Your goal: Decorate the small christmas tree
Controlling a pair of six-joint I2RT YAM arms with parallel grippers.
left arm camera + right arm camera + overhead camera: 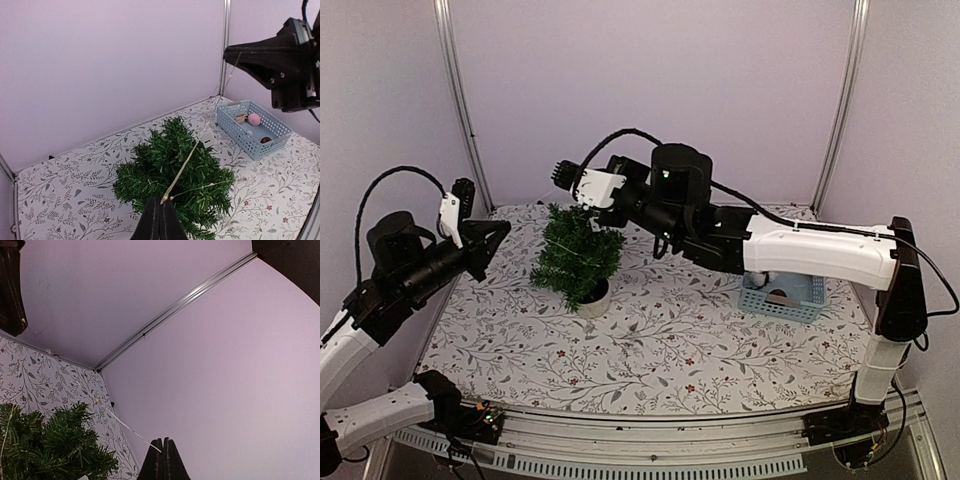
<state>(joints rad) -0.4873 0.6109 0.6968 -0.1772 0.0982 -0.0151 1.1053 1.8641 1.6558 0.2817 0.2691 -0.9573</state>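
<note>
Wire: clamped in left gripper and right gripper, jaws closed. Hold taut; lay low across tree.

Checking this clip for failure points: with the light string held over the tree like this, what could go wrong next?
The thin pale light-string wire looks taut from one arm's shut jaws to the other's, across the small green christmas tree; a further pull might tip its round white pot. The wire is thin, so it could slip free.
</note>
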